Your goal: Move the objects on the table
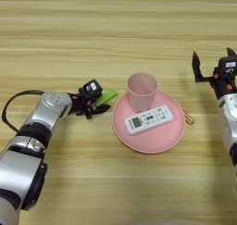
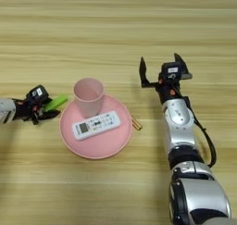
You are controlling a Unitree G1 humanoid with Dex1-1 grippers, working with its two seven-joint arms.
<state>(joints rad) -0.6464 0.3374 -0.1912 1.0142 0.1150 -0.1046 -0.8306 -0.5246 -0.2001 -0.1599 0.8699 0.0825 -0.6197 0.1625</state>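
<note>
A pale pink cup [image 1: 141, 90] stands upright on the back of a pink plate [image 1: 149, 140], with a white remote [image 1: 149, 119] lying flat in front of it. Just left of the plate lies the lime-green block [image 1: 106, 97], also seen as the block [image 2: 56, 102] in the right eye view. My left gripper [image 1: 102, 103] is at that block, its black fingers either side of it, one finger [image 1: 99, 109] showing below it. My right gripper [image 2: 159, 67] hovers right of the plate, open and empty, fingers pointing away from me.
A small orange-brown stick [image 2: 136, 123] lies on the wooden table [image 1: 115, 29] by the plate's right rim. The left arm's cable [image 1: 11, 103] loops out at the left.
</note>
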